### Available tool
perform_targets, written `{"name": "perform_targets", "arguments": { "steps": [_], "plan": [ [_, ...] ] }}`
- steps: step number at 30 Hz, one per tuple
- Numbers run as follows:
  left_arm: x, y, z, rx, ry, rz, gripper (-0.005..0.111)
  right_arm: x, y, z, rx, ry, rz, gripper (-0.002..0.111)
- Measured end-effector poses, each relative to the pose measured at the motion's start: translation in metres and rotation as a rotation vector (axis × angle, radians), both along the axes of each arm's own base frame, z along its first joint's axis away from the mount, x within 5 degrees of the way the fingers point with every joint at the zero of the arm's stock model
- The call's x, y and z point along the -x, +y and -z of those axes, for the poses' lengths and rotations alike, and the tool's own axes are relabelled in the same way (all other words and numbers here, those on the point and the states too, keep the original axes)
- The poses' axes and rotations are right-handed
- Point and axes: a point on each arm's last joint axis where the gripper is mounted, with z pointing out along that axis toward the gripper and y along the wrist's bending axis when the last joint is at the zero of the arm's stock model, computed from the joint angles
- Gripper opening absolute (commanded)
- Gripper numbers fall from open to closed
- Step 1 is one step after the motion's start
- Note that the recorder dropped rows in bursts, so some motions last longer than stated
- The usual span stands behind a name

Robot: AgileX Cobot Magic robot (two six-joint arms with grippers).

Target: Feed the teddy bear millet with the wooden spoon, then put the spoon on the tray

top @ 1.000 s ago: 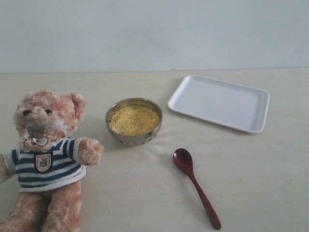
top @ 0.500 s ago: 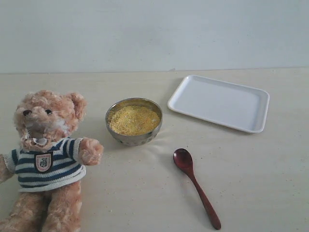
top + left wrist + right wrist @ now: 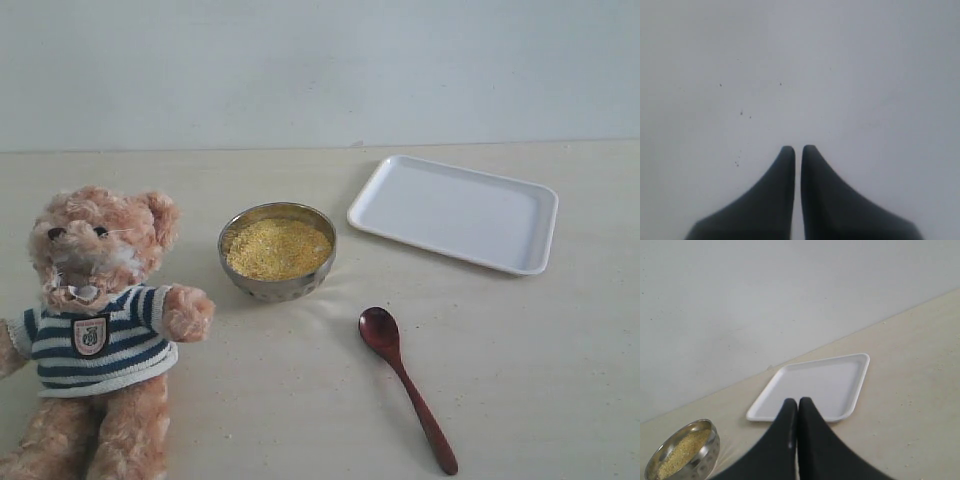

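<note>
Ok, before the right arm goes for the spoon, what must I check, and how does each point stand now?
1. Spoon lies free on the table, nothing touching it: ok.
2. Right jaws open for a grasp: not ok, they are shut.
3. Spoon seen in the right wrist view: not ok, only the tray and bowl show.
4. Bowl upright and holding millet: ok.
5. Tray bare, ready to take the spoon: ok.
6. Left jaws clear of the path: cannot tell; they are shut over a plain pale surface.
</note>
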Motion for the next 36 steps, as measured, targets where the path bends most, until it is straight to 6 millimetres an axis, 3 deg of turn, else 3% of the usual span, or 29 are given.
{"name": "perform_targets", "arguments": {
  "steps": [12, 19, 24, 30, 33, 36],
  "plan": [
    [0.004, -0.030, -0.005, -0.203, -0.031, 0.272, 0.005, 0.000, 0.000, 0.000, 0.000, 0.000, 0.000, 0.000],
    [0.003, -0.035, -0.025, -0.367, 0.058, 0.245, 0.005, 0.000, 0.000, 0.000, 0.000, 0.000, 0.000, 0.000],
    [-0.033, -0.039, -0.025, -0.533, 0.284, 0.337, 0.005, 0.000, 0.000, 0.000, 0.000, 0.000, 0.000, 0.000],
    [-0.090, -0.036, -0.006, -0.604, 0.591, 0.472, 0.006, 0.000, 0.000, 0.000, 0.000, 0.000, 0.000, 0.000],
    [-0.109, -0.033, 0.006, -0.632, 0.683, 0.501, 0.014, 0.000, 0.000, 0.000, 0.000, 0.000, 0.000, 0.000],
    [-0.122, -0.027, 0.017, -0.649, 0.755, 0.500, 0.035, 0.000, 0.000, 0.000, 0.000, 0.000, 0.000, 0.000]
  ]
}}
